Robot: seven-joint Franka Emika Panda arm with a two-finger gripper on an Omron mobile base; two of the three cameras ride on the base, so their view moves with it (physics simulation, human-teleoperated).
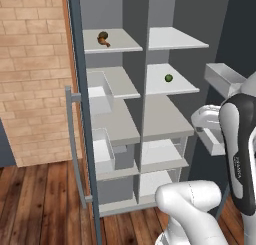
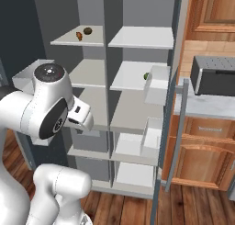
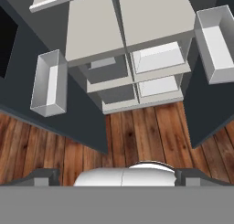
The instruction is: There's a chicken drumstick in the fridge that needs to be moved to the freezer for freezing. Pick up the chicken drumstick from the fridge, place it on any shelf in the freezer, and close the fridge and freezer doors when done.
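Both doors open; left door [image 1: 79, 64] stands near the arm, a wide swing may knock it. Gripper [image 3: 119, 176] wide, empty, aimed low. Drumstick [image 1: 106, 42] on top left shelf [image 1: 125, 45] beside dark lump [image 2: 87, 30]: easy to grab the wrong one

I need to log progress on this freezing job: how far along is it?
Not begun, it seems: the chicken drumstick still lies on the fridge's top shelf, beside a dark brown lump. In hand: nothing, as the claw is open and empty, facing the lower shelves and floor. Left: the drumstick needs moving to the freezer, and the freezer door and fridge door both stand open and need closing.
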